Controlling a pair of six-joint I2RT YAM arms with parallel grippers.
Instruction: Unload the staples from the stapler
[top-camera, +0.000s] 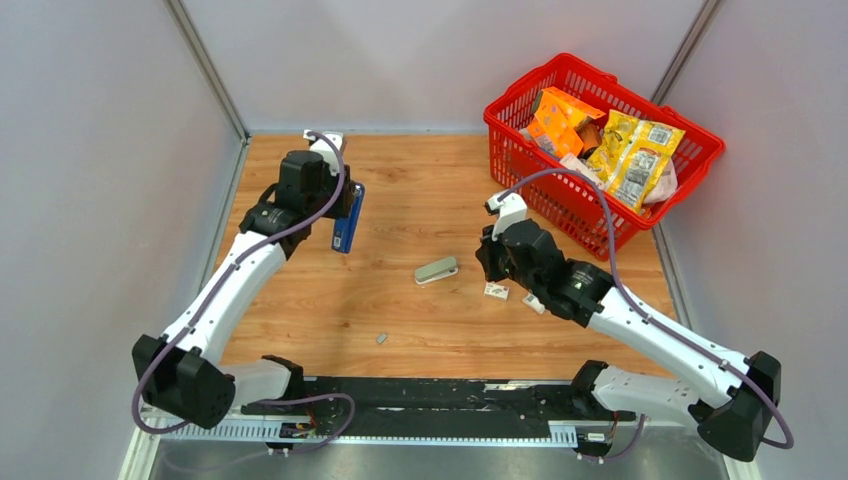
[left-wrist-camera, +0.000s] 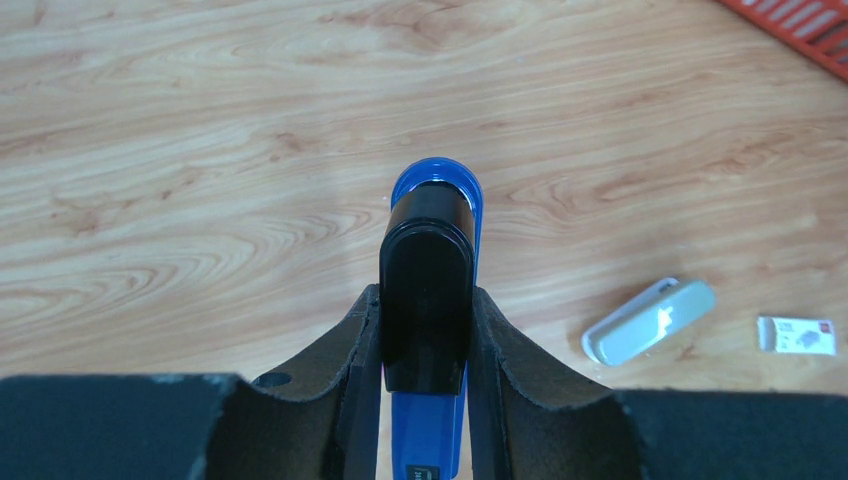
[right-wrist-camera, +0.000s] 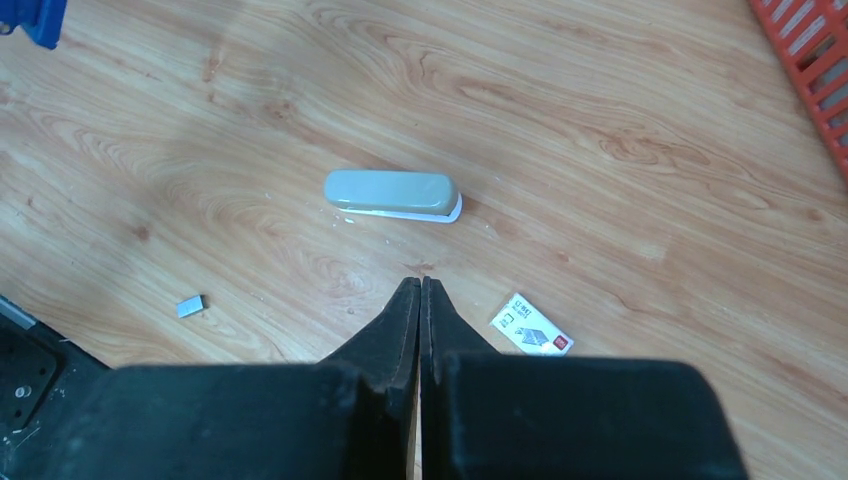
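My left gripper (top-camera: 345, 215) is shut on a blue stapler (top-camera: 347, 232) with a black top and holds it above the table's far left. In the left wrist view the fingers (left-wrist-camera: 510, 345) clamp the stapler (left-wrist-camera: 435, 185) from both sides. A short silvery staple strip (top-camera: 381, 339) lies on the table near the front; it also shows in the right wrist view (right-wrist-camera: 190, 306). My right gripper (top-camera: 492, 258) is shut and empty (right-wrist-camera: 420, 285), hovering right of centre. The blue stapler's corner shows at the right wrist view's top left (right-wrist-camera: 35, 20).
A grey-green stapler (top-camera: 437, 270) (right-wrist-camera: 392, 193) (left-wrist-camera: 650, 320) lies at the table's centre. Two small white printed boxes (top-camera: 495, 291) (top-camera: 533, 303) lie under my right gripper; one shows in each wrist view (right-wrist-camera: 531, 325) (left-wrist-camera: 797, 335). A red basket (top-camera: 525, 82) of packets stands back right.
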